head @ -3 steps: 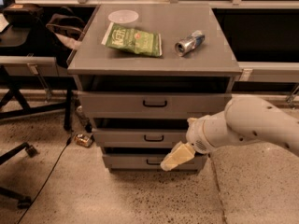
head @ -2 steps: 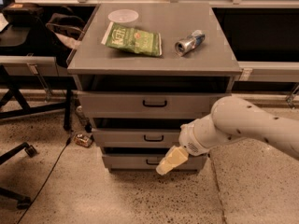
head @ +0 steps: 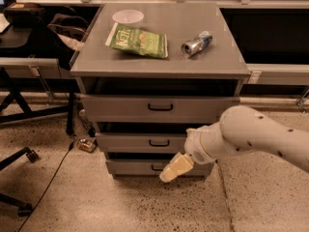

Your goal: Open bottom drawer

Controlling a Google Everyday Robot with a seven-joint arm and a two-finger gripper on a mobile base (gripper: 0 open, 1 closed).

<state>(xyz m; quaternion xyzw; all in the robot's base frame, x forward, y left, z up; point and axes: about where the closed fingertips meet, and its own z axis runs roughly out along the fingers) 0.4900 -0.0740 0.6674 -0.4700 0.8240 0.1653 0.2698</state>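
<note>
The grey cabinet has three drawers. The bottom drawer (head: 133, 166) is the lowest, smallest front, near the floor, and looks closed. Its small black handle (head: 155, 167) is partly covered by my gripper. My gripper (head: 175, 168), with cream-coloured fingers, hangs right in front of that drawer, just right of its handle. My white arm reaches in from the right. The middle drawer (head: 140, 142) and top drawer (head: 159, 108) sit above it, each with a black bar handle.
On the cabinet top (head: 159, 62) lie a green chip bag (head: 137, 40), a tipped can (head: 196, 44) and a clear lid (head: 128, 17). A small can (head: 86, 145) lies on the floor at the cabinet's left. Chair legs (head: 19, 153) and a cable are at the left.
My gripper and arm have moved left along the bottom drawer front, toward its handle. The drawers have not moved.
</note>
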